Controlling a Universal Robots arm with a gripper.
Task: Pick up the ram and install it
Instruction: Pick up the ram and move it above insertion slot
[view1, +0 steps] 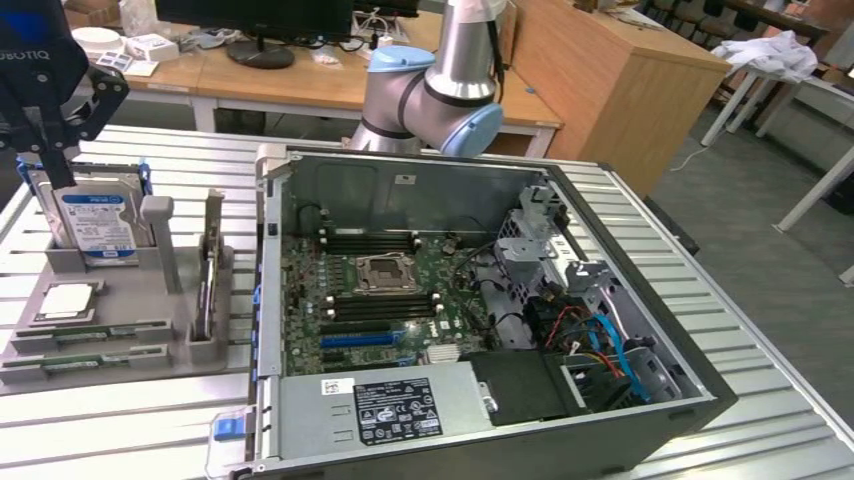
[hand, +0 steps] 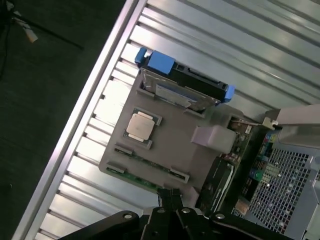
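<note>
Exterior view: the arm (view1: 447, 80) is mounted behind the open computer case (view1: 667, 340), and its grey column rises out of the top edge of the picture. The gripper (view1: 51, 165) is positioned toward the exterior view's left, above the grey holder tray (view1: 140, 352) on the slatted table (view1: 120, 420). It is pointed straight down, and its dark body is seen in front of the upright hard drive (view1: 96, 225).

In the wrist view, the gripper (hand: 170, 199) is seen looking down on the tray (hand: 175, 150). The fingers are clenched together, and nothing is seen held between them.

The ram is stored in the tray as two like sticks, lying flat and parallel in their own slots. The first ram stick (view1: 94, 331) is placed just beside the CPU (view1: 67, 300). The second ram stick (view1: 78, 364) is placed along the tray's front edge, nearest the exterior camera. Both sticks are located well below the gripper and apart from it; no contact is made.

In the wrist view, the first ram stick (hand: 150, 162) and the second ram stick (hand: 132, 179) are seen between the CPU (hand: 140, 125) and the fingertips. The motherboard (view1: 400, 300) is exposed inside the case, toward the exterior view's right of the tray.
</note>
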